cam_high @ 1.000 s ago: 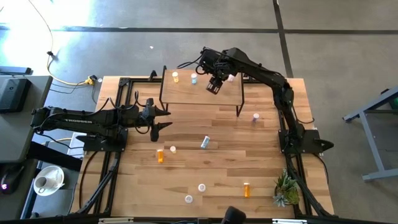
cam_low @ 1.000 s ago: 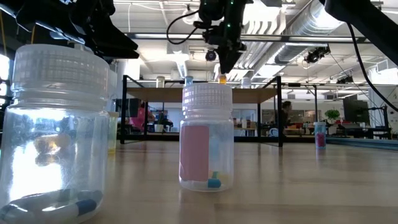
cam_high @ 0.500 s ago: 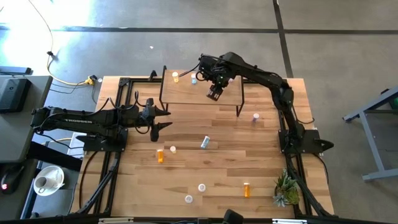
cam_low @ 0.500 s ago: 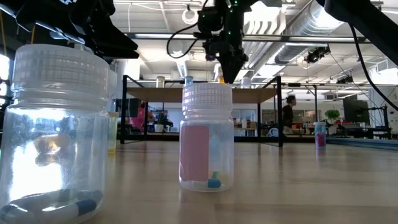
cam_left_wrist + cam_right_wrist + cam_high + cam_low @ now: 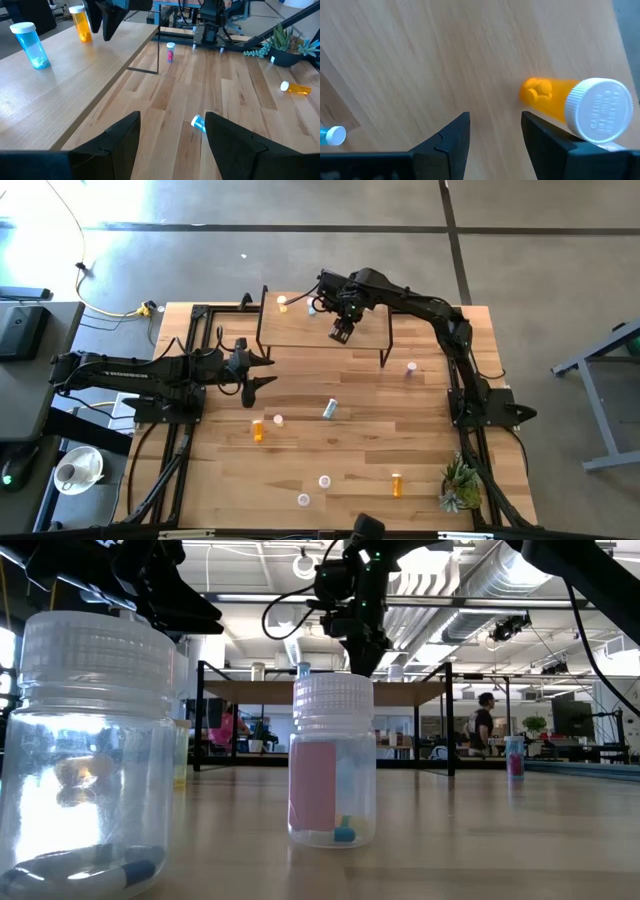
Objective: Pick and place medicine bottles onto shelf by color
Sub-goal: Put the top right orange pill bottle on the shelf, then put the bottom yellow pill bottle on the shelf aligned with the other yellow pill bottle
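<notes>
The medicine bottles lie scattered over the table [image 5: 300,460] and the shelf [image 5: 300,330]. Taking the shelf as the landmark: on its board an orange bottle [image 5: 282,303] stands at the far edge, and a light blue bottle [image 5: 312,307] stands just beside it, toward the right arm's side. The right pincer [image 5: 340,333] hangs over the middle of the shelf board, on the near side of these two bottles and apart from both; its fingers are spread and hold nothing. In the right wrist view the orange bottle with its white ribbed cap [image 5: 597,110] stands just past the gap between the fingers, off to one side of it, untouched.

Beyond the shelf's right leg a pink bottle [image 5: 409,368] stands on the table. In front of the shelf a blue bottle [image 5: 329,409] lies on its side, with an orange bottle [image 5: 258,429] and a small white-capped one [image 5: 278,420] farther toward the left arm. Well in front of the shelf, near the table's front edge, are two pale bottles [image 5: 324,481] and another orange bottle [image 5: 397,484].

The left pincer [image 5: 262,371] waits off the shelf's left front corner, fingers spread and empty.
</notes>
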Tool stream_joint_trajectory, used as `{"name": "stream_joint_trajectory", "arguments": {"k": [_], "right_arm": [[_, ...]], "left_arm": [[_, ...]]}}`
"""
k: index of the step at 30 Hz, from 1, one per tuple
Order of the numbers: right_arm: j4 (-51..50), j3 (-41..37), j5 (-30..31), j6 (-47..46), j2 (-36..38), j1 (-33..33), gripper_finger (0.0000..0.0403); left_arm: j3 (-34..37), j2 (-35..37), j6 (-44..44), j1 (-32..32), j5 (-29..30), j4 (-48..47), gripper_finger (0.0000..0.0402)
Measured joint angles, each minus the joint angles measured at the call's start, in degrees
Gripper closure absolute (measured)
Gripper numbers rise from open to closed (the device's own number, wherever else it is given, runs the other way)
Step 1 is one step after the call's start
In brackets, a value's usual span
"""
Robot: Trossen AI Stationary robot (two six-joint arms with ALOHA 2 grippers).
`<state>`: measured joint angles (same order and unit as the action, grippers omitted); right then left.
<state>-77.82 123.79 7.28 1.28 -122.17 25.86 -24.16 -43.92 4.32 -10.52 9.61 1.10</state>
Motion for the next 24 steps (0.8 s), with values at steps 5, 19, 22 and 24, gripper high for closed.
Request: {"name": "stream_joint_trajectory", "arguments": {"k": [5, 19, 22, 24], "right_arm": [[0.9, 0.0, 2.1, 0.2, 0.0, 0.0, 0.0235], [-7.8, 1.8, 0.7, -1.3, 0.0, -1.0, 0.0235], [-8.5, 2.9, 0.7, -1.3, 0.6, -2.4, 0.0235], [-9.2, 3.8, 0.7, -1.3, 1.1, -3.4, 0.0235]], "left_arm": [[0.0, 0.0, 0.0, 0.0, 0.0, 0.0, 0.019], [0.0, 0.0, -1.5, 0.0, 0.0, -0.1, 0.019], [0.0, 0.0, -1.5, 0.0, 0.0, -0.5, 0.019], [0.0, 0.0, -1.5, 0.0, 0.0, -0.5, 0.019]]}}
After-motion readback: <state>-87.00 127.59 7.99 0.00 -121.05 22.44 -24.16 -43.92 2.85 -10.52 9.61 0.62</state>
